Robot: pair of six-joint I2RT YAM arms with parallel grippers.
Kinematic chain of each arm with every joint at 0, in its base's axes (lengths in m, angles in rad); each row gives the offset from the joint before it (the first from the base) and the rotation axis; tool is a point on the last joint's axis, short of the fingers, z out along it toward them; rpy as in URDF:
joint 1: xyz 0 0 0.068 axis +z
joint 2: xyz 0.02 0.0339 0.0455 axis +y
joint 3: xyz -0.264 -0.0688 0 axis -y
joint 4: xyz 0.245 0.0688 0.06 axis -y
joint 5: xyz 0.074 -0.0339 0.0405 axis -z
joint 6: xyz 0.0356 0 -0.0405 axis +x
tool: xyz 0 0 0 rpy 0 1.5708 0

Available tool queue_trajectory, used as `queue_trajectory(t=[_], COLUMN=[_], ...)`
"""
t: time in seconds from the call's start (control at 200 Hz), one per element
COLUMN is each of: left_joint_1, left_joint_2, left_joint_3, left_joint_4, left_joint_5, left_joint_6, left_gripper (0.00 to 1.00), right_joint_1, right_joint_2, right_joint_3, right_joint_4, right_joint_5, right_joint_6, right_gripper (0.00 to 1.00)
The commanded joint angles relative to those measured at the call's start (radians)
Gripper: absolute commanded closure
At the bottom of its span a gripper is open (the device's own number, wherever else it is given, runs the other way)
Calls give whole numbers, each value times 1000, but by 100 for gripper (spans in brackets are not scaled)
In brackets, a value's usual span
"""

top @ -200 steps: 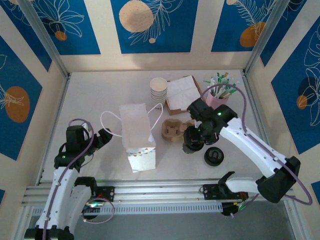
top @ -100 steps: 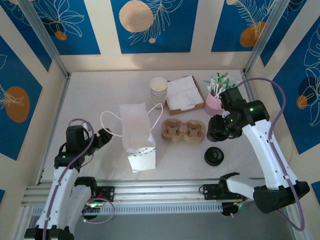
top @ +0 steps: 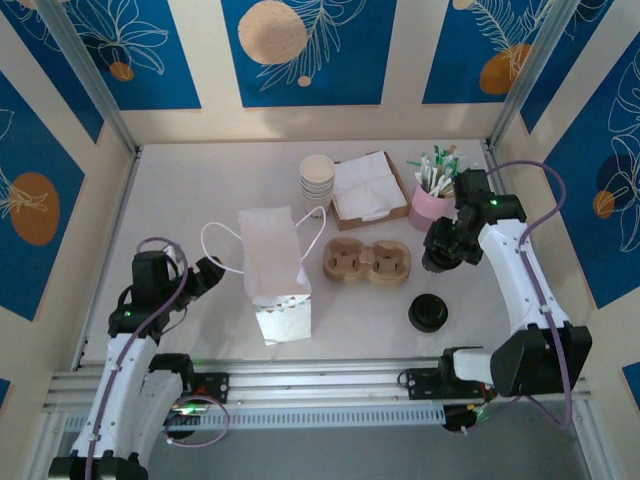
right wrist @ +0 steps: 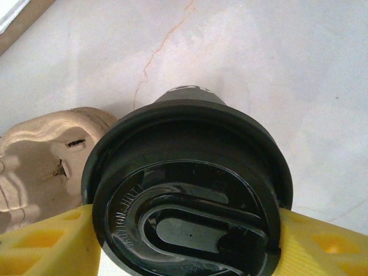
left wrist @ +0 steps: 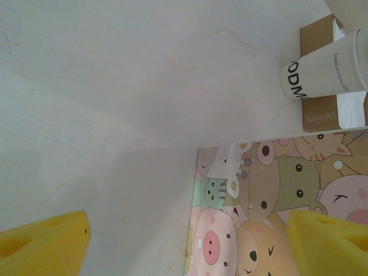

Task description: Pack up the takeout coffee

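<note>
Two black lids: the loose lid (top: 427,313) lies on the desk (top: 200,190) toward the front right corner. The held lid (right wrist: 184,190), glossy with an oval sip recess, is clamped in the right tool (top: 438,252) near the right edge, beside one two-well carrier (top: 367,262). One bag (top: 272,268) sits mid-desk, with one cup stack (top: 317,178) and one napkin box (top: 368,190) at the back. The left tool (top: 207,270) gapes empty.

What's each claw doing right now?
Left claw: open, holding nothing.
Right claw: closed on the black lid.
</note>
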Motion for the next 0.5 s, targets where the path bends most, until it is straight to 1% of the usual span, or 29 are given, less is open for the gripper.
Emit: queue_trajectory(t=[0.0,0.14,0.37,0.495], left_joint_1=[11,11,11,11], left_joint_2=[7,20,31,27], left_joint_3=[11,13,12,9], left_joint_4=[-6,-5,3,2], left_joint_5=[-3,0,-4,-5], left_joint_6=[6,8,9,9], left_gripper=[12,12,12,12], right_joint_1=[-1,-1,-1,-3], right_joint_2=[12,57,88,108], right_joint_3=[-23,-48,-83,-92], right_joint_4=[83,100,116,114], right_joint_5=[-33,-21,-21,11], right_joint_6=[30,53,66,72], right_gripper=[32,32,32,29])
